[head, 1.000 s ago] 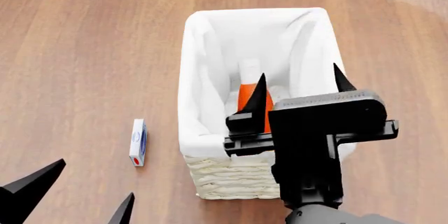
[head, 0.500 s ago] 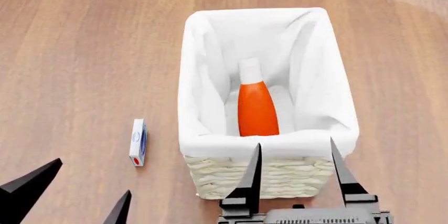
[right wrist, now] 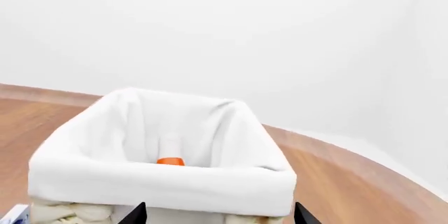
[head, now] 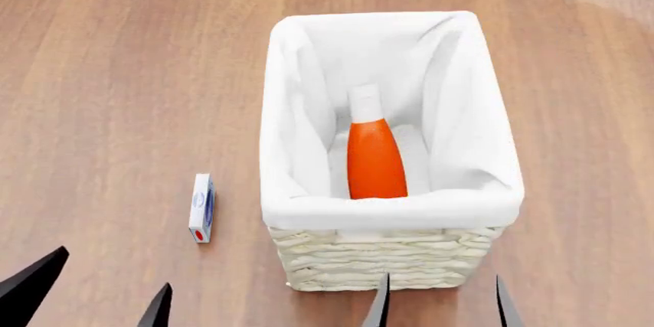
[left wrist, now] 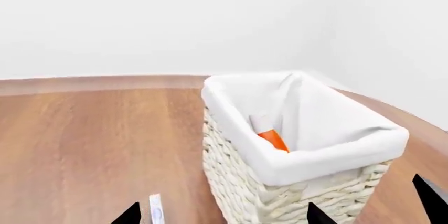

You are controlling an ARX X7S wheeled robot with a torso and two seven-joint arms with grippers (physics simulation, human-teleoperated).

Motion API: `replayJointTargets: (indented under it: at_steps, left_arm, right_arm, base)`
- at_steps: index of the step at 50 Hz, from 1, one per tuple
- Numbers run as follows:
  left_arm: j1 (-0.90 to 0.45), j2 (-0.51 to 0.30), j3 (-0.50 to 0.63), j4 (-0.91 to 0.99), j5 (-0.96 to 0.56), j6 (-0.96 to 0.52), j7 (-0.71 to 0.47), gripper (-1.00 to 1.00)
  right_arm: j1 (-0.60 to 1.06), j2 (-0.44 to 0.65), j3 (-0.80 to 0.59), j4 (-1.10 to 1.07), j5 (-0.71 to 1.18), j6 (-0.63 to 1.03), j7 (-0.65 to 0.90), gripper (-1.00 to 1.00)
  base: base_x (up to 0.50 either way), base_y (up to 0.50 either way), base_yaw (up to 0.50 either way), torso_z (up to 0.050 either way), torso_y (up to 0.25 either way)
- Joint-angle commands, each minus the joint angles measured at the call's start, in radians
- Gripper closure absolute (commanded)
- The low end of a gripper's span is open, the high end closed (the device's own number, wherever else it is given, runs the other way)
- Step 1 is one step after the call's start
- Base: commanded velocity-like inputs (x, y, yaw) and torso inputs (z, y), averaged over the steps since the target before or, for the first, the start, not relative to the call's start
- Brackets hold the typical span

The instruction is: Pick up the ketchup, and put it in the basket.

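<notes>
The right gripper (head: 442, 305) sits low at the near edge of the scene, just in front of the basket (head: 296, 97), and only its two dark pointed fingertips (head: 379, 305) poke into sight from above. They stand clearly apart with open air between them, holding nothing and touching nothing, though the tips come close to the woven front wall of the basket. The left gripper (head: 94, 290) is off to the side over the wooden table (head: 112, 74), its two black fingertips also spread wide and empty. The ketchup (head: 374, 158) lies inside the basket, resting on the white cloth liner (head: 465, 112), its white cap pointing toward the far end and its orange-red body toward the near end, roughly along the middle of the basket's length. From the left wrist camera the ketchup (left wrist: 269, 134) shows only as a bit of cap and orange shoulder above the folded rim of the basket (left wrist: 329, 153); from the right wrist camera just the white cap and a sliver of orange (right wrist: 170, 161) peek over the near rim (right wrist: 161, 182). A small white and blue box (head: 202, 207) lies flat on the table beside the basket, well clear of both grippers.
</notes>
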Motion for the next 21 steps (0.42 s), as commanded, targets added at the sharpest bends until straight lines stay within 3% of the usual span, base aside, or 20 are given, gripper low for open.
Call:
replayJointTargets:
  at_steps: [1, 10, 21]
  left_arm:
    - [0.139, 0.031, -0.05, -0.045, 0.09, 0.155, 0.003, -1.0]
    - [0.279, 0.044, -0.082, -0.101, 0.164, 0.318, 0.002, -1.0]
    - [0.367, 0.048, -0.108, -0.129, 0.182, 0.409, -0.008, -1.0]
  right_arm:
    - [-0.05, 0.003, 0.045, -0.028, -0.03, -0.014, -0.005, -1.0]
    - [-0.088, 0.001, 0.06, -0.06, -0.045, -0.004, 0.002, -1.0]
    - [-0.139, -0.015, 0.089, -0.055, -0.053, -0.011, 0.001, -1.0]
  base:
    - [0.0, 0.0, 0.0, 0.0, 0.0]
    - [0.0, 0.0, 0.0, 0.0, 0.0]
    - [0.0, 0.0, 0.0, 0.0, 0.0]
